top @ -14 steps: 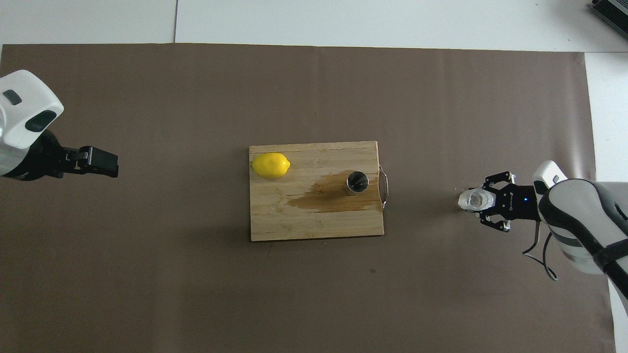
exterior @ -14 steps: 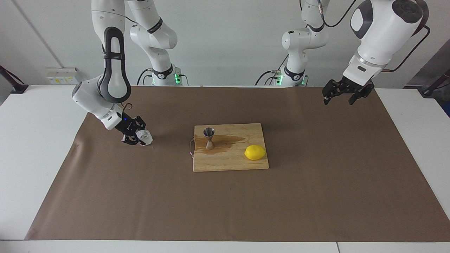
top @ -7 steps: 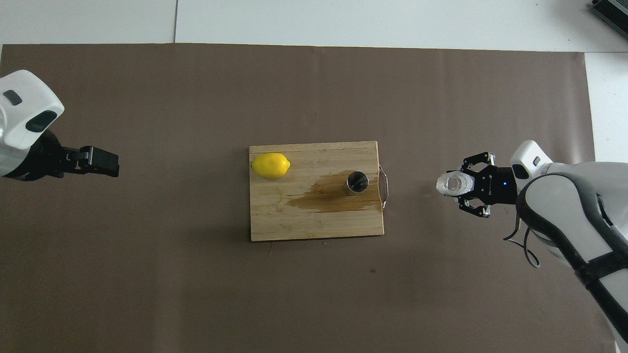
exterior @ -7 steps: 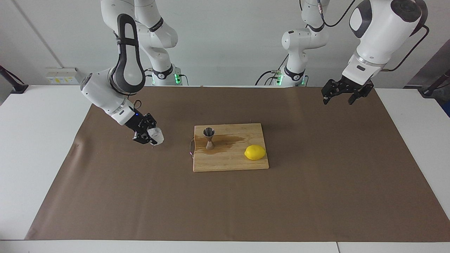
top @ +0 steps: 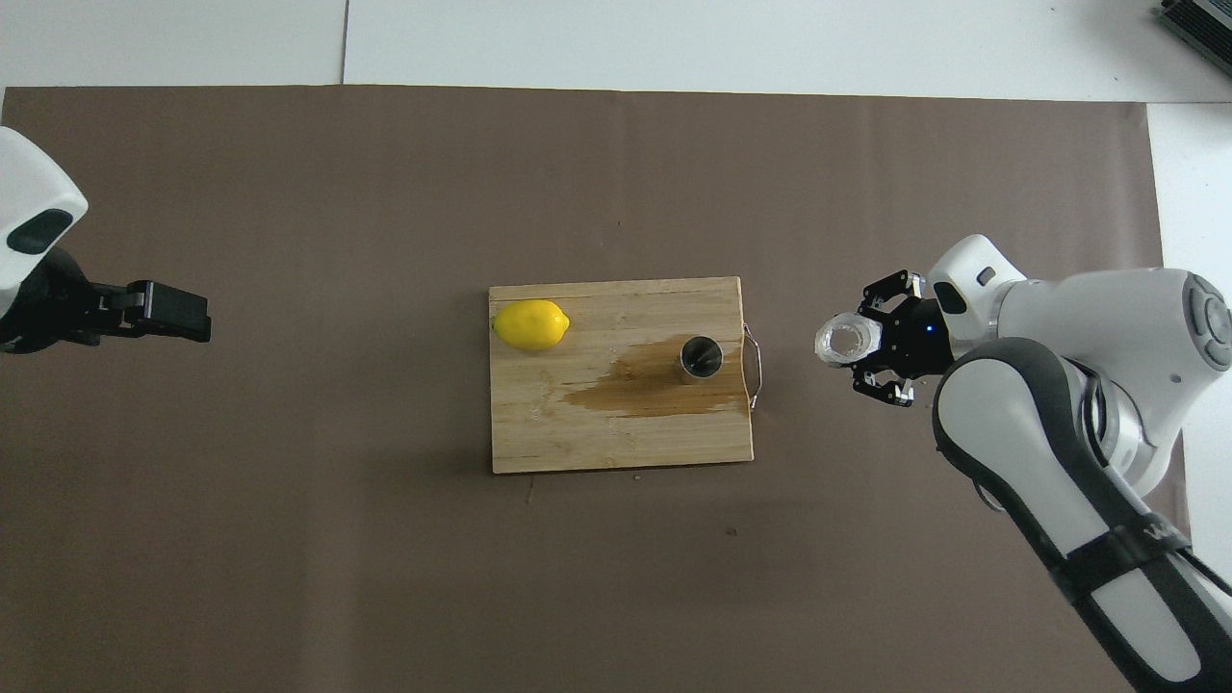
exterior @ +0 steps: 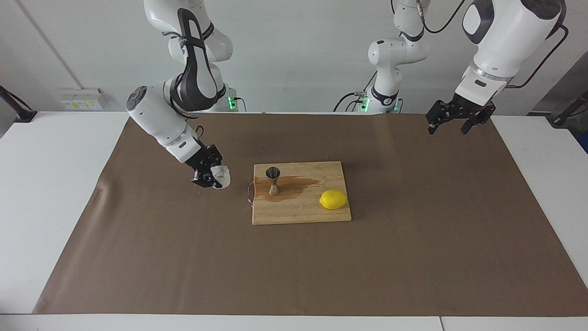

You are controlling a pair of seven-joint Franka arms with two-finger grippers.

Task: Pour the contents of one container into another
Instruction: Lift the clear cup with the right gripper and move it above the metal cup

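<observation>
Right gripper [exterior: 214, 177] is pinching the glass cup [exterior: 221, 176] by its sides and holds it raised over the brown mat [exterior: 138, 257], just off the handle end of the cutting board [exterior: 301, 214]. The cup sits tilted in the fingers, its mouth turned toward the board. No liquid can be made out inside it.

Step in hand, as judged: carry the cup to the jigger [exterior: 273, 180] and pour.

- The jigger stands upright on the board near the handle end, in a brown wet patch [exterior: 296, 185] that spreads across the board.
- The jigger looks narrow at the waist and small at the base, so it will likely tip at a light knock. Bring the cup in above its rim, not level with it.
- Level the cup during the carry, so nothing spills before the board.
- Stop with the cup's lip over the middle of the jigger's mouth, then tilt slowly — the opening is small and a fast pour would probably overshoot.

The lemon [exterior: 333, 199] lies on the board at the end away from the handle, well apart from the jigger and out of the path.

The left gripper [exterior: 448, 128] waits with fingers spread, raised over the mat well away from the board toward the left arm's end of the table.
</observation>
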